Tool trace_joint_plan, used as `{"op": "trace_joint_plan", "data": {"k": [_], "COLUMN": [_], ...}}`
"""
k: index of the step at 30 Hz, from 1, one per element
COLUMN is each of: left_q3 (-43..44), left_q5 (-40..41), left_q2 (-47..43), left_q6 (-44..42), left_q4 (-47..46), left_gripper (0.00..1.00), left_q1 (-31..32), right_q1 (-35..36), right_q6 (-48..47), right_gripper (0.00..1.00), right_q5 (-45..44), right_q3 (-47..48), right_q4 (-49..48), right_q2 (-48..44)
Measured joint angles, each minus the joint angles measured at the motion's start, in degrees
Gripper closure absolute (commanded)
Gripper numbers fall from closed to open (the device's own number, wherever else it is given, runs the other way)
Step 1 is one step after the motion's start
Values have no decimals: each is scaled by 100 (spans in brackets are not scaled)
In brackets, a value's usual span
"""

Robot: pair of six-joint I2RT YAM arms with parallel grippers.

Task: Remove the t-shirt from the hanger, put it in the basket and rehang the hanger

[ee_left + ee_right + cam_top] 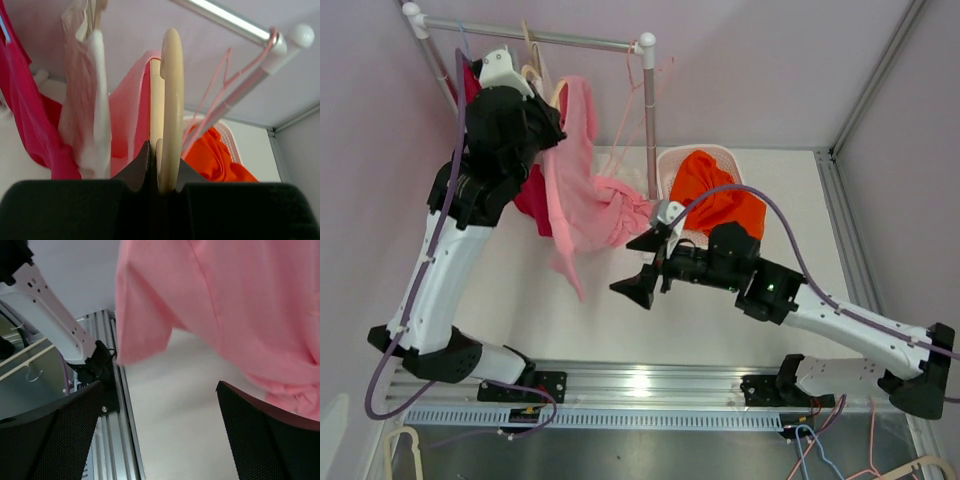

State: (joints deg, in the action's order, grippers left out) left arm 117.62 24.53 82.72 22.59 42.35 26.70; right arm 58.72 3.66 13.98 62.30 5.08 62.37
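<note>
A light pink t-shirt [578, 190] hangs from a cream wooden hanger [170, 100] on the rail [535, 38] and droops onto the table; it fills the top of the right wrist view [240, 305]. My left gripper [552, 122] is high by the rail, shut on the hanger, whose curved arm stands between the jaws [161, 165]. My right gripper [642, 265] is open and empty, just below and right of the shirt's hanging hem, not touching it.
A dark pink garment [533, 205] hangs left of the shirt. A white basket [670, 165] holds an orange garment [715, 200] at the back right. The rack's upright post [649, 120] stands between shirt and basket. An aluminium rail [640, 385] runs along the near edge.
</note>
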Motion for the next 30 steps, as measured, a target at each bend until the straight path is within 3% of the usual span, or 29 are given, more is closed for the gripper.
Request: {"op": "trace_joint_plan", "data": {"k": [4, 12, 13, 14, 15, 16, 17, 23, 30], "left_q3": [-525, -1333, -1368, -1403, -1436, -1473, -1502, -1425, -229], "left_q5": [356, 551, 557, 557, 562, 562, 568, 605, 402], "left_q2": [-573, -1318, -1329, -1331, -1331, -1331, -1329, -1150, -44], "left_q6": [444, 861, 887, 894, 894, 894, 894, 778, 588], "left_q4": [422, 544, 542, 538, 533, 529, 531, 581, 933], "left_gripper": [99, 100, 99, 99, 100, 99, 100, 99, 99], "left_q1": [501, 566, 566, 566, 566, 566, 568, 568, 232], "right_q1": [680, 1099, 1117, 1130, 1152, 1176, 1213, 1626, 3029], "right_q6": [-103, -2, 39, 61, 85, 96, 116, 127, -96], "right_gripper": [1, 1, 7, 20, 43, 87, 100, 100, 100], "right_q5": [-160, -310, -297, -289, -278, -267, -251, -470, -1403], "right_q3": [4, 540, 605, 636, 656, 671, 682, 748, 533], "right_q4": [-1014, -2140, -2203, -2262, -2315, -2350, -2367, -2295, -1856], "right_q2": [621, 2166, 2280, 2352, 2409, 2437, 2459, 2439, 1974]}}
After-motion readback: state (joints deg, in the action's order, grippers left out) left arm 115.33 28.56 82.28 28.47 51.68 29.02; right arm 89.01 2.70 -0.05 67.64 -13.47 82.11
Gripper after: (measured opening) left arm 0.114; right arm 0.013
